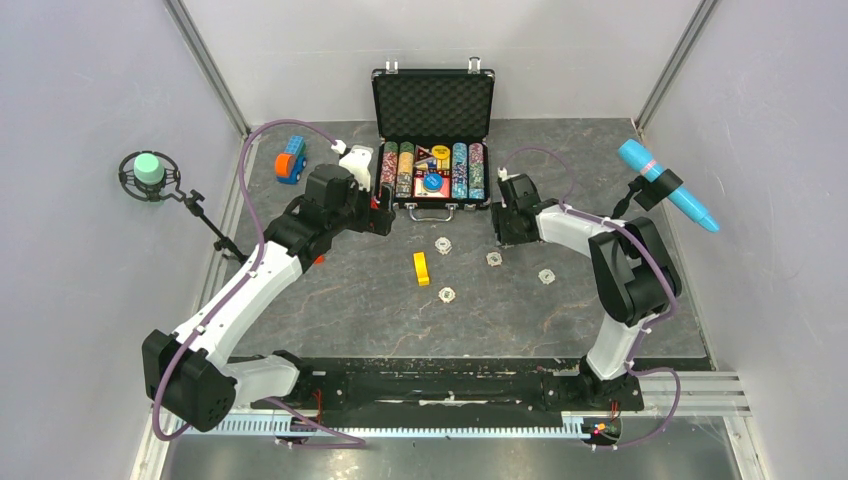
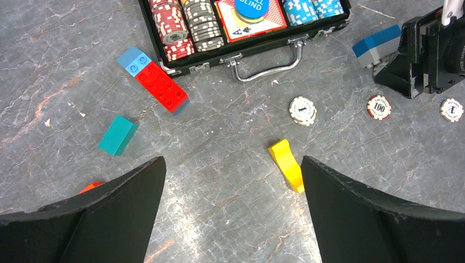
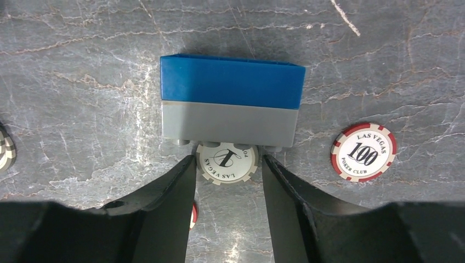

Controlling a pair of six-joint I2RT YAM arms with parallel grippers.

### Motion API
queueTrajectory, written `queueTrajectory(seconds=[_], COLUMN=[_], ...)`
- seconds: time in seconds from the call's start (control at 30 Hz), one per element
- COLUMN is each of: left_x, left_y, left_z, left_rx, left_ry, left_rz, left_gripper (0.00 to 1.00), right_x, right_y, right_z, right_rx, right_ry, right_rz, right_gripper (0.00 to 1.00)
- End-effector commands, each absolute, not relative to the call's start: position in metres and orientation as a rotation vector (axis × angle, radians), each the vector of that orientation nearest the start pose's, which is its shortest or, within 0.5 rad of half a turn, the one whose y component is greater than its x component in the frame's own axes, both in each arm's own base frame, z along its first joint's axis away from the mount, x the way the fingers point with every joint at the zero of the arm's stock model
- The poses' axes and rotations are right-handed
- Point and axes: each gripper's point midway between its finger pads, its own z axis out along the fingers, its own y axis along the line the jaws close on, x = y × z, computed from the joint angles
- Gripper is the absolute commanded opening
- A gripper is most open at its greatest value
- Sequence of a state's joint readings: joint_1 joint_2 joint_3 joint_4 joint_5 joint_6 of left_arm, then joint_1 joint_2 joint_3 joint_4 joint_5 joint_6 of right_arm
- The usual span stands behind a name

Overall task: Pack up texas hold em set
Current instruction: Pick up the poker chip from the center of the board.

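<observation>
The black case (image 1: 433, 75) of the texas hold em set stands open at the back. It has a grey foam lid, and rows of coloured chips (image 1: 460, 170) fill its tray. Several loose chips (image 1: 494, 258) lie on the table in front of it. My right gripper (image 3: 227, 159) is low over the table, its fingers either side of a flat white "1" chip (image 3: 227, 164) that rests against a blue and grey brick (image 3: 230, 104). The left fingertip touches the chip and a thin gap shows at the right one. A red "100" chip (image 3: 363, 152) lies to the right. My left gripper (image 2: 233, 159) hangs open and empty above the table.
A yellow block (image 2: 286, 164) lies just inside my left gripper's right finger. Near the case's silver handle (image 2: 268, 66) are a red and blue brick (image 2: 156, 79) and a teal block (image 2: 116, 135). A white chip (image 2: 302, 110) and a red chip (image 2: 379, 107) lie further right.
</observation>
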State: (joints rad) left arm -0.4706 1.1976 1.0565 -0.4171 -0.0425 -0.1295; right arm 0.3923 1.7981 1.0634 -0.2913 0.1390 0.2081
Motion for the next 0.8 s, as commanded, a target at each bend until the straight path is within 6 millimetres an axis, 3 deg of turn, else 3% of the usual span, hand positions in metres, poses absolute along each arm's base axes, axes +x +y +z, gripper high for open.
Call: queueTrajectory(seconds=[0.0,0.17,0.53,0.77], left_x=[0.329,0.329,0.329,0.329], left_y=[-0.163,-0.163,-0.163,-0.164], left_z=[0.221,0.221,0.221,0.22], left_rx=[0.397,0.397,0.399,0.4], left_ry=[2.083,2.083,2.084,2.086], left_rz=[-0.289,-0.289,-0.292,-0.295], left_gripper=[1.0,1.0,1.0,1.0], right_x=[0.38,0.382,0.386,0.383], right_y=[0.133,0.135,0.143,0.155], right_z=[0.014,0.018,0.053,0.061], right_rx=[-0.18,-0.186,-0.202,-0.23], right_ry=[2.561,2.55,2.47,2.46], right_rz=[0.037,0.056,0.12,0.183], right_gripper=[0.47,0.41,0.39,0.39])
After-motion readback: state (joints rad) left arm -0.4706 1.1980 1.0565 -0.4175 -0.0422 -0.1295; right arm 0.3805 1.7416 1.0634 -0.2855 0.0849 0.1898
